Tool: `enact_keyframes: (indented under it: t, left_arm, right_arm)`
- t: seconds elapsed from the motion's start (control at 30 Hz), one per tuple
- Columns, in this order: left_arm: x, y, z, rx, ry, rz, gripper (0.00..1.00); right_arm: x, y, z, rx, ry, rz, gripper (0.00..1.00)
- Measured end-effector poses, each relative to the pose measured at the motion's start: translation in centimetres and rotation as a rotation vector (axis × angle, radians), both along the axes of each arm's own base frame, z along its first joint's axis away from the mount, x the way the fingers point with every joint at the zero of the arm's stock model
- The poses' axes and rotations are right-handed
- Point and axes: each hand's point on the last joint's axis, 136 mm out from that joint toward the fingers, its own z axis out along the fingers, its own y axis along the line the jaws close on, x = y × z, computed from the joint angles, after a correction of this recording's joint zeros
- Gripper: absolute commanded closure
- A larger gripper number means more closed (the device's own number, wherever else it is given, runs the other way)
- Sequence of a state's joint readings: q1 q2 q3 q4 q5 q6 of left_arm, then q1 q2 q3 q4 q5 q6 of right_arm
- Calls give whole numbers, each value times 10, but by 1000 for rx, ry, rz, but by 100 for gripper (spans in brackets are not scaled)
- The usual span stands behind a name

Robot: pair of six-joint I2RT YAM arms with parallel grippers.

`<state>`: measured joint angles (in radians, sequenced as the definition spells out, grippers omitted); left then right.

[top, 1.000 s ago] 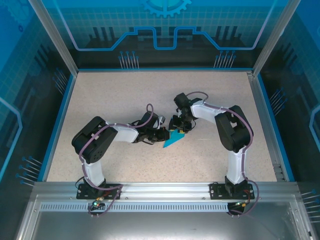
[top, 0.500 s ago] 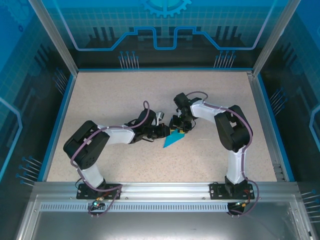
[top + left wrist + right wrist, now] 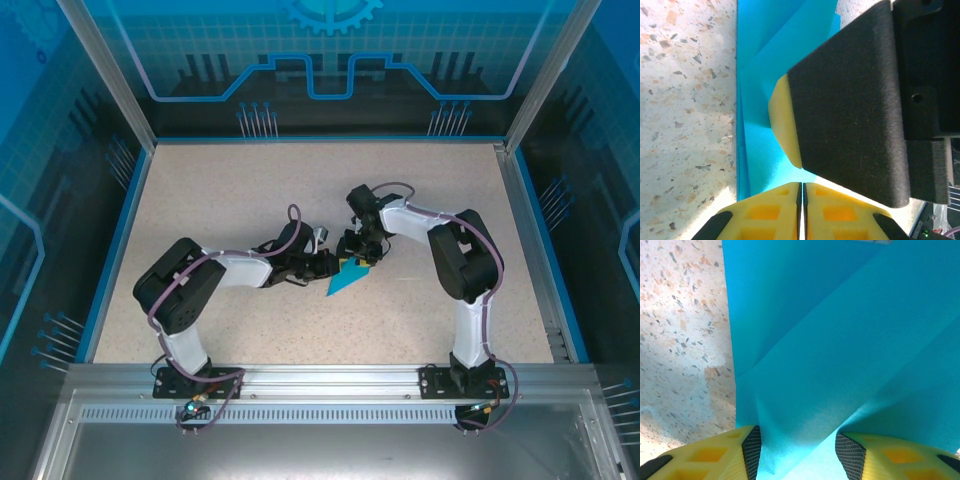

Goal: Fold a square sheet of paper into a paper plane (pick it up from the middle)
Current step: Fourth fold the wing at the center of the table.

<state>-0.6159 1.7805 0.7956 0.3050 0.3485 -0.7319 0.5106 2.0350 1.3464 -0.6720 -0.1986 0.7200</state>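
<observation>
top external: paper plane (image 3: 343, 282) diagonal, tip near-left; left gripper (image 3: 330, 264) closed, right gripper (image 3: 356, 261) parted

Setting: robotics laboratory, enclosed bench-top test cell.

- Work surface: speckled beige tabletop (image 3: 220, 190), edged by a blue rim (image 3: 118, 250) on the left, far and right sides.
- Enclosure: aluminium corner posts (image 3: 105, 70) rising at upper left and upper right; blue panels (image 3: 330, 60) printed with a gear and circuit-line graphics across the top and both sides of the frame.
- Mounting: aluminium extrusion rail (image 3: 330, 378) along the lower edge, with a slotted strip (image 3: 300, 412) and bare sheet metal (image 3: 320, 450) below it.
- Equipment: two white-and-black robot arms (image 3: 470, 260) bolted to the rail, with exposed cabling (image 3: 210, 405) at their bases.
</observation>
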Motion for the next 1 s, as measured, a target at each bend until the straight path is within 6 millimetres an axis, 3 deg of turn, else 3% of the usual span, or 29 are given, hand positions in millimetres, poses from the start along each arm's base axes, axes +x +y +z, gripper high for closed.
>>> enact_keyframes:
  t: [0.27,1.0]
  left_arm:
    - [-3,1,-15,17,34,-6,88]
    - [0,1,-18,35,44,2,90]
  right_arm:
    - [0,1,0,5,5,1,45]
    - [-1,1,0,3,10,1,45]
